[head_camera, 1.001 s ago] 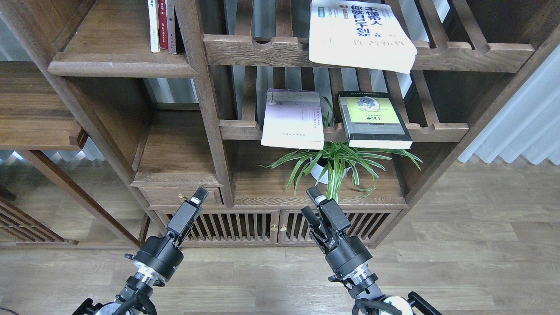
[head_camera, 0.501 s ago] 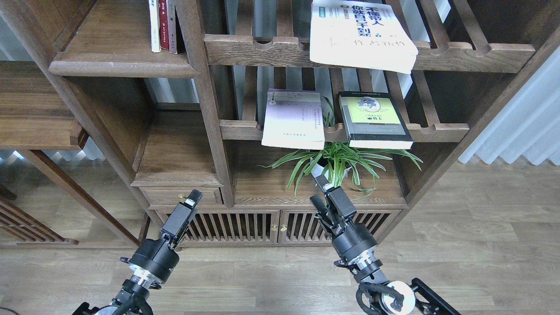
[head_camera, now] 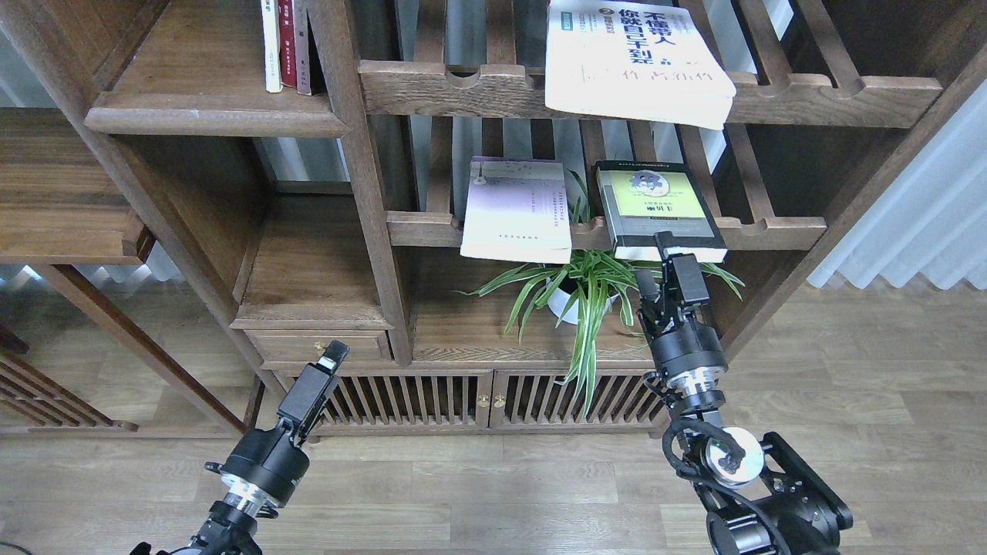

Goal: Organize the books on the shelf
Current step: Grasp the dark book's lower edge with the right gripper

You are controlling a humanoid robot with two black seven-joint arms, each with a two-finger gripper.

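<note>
Left end effector (head_camera: 333,356): low, left of the potted plant (head_camera: 574,297), holding nothing, finger gap not discernible. Shelf (head_camera: 208,116): solid board up and left of the plant, carrying only thin upright spines (head_camera: 287,45), probably the books' destination. Lavender-white book (head_camera: 517,208) and yellow-green book (head_camera: 659,210): flat on the slatted rack (head_camera: 763,230) just above the plant, white book (head_camera: 636,60) higher; right end effector (head_camera: 660,266), fingers parted and empty, sits at the yellow-green book's overhanging front edge, apparently for grasping.

The right gripper (head_camera: 655,266) reaches high, fingers slightly parted; the left gripper (head_camera: 330,358) hangs low, its fingers indistinguishable.
</note>
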